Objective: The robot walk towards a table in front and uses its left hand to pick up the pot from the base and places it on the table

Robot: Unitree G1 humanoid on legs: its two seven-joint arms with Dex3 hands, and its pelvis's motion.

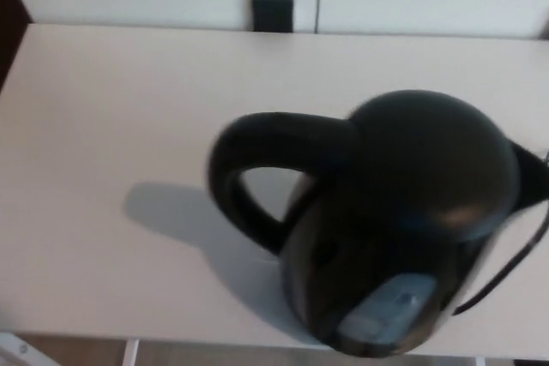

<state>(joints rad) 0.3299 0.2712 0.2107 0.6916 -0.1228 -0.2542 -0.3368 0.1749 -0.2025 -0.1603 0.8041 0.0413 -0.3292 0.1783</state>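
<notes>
A black electric kettle, the pot (pixel 403 220), stands on the white table (pixel 111 126) near its front edge, right of centre. Its looped handle (pixel 257 169) points to the left and its spout (pixel 532 182) to the right. A grey water window shows low on its near side. The base under it is hidden by the kettle's body. A black cord (pixel 506 276) runs off to the right from under it. Neither of my hands shows in the head view.
A white wall stands behind the table with a black wall socket (pixel 273 13) at the table's back edge. A white table leg (pixel 130 352) shows below the front edge at lower left. The kettle's shadow falls to its left.
</notes>
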